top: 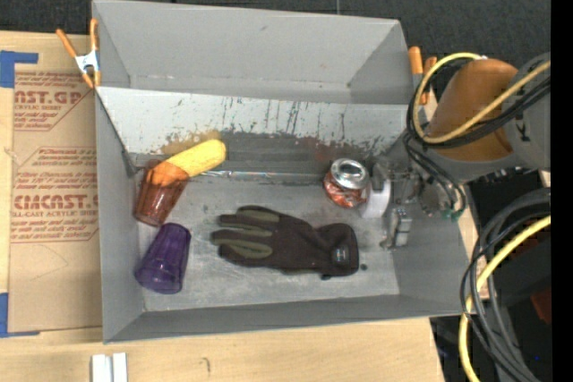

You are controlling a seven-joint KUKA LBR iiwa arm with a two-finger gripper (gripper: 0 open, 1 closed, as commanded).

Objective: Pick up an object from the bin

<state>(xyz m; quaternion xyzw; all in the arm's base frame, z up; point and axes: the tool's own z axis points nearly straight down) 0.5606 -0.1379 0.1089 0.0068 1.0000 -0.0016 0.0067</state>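
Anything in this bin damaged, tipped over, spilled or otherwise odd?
The red and silver can at the right of the bin, beside the gripper, looks crumpled. The purple cup and the orange cup at the left both lie on their sides. Nothing looks spilled.

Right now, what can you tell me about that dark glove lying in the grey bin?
The dark brown-black fabric glove lies flat on the floor of the grey metal bin, near the middle front. The glove's fingers, slightly spread and bearing paler olive patches, point left; its cuff, with a small pale mark, points right. It looks soft, limp and empty. Nothing lies on it. The dented red-and-silver can sits close behind the cuff, and the robot's pincer hangs just right of it, apart.
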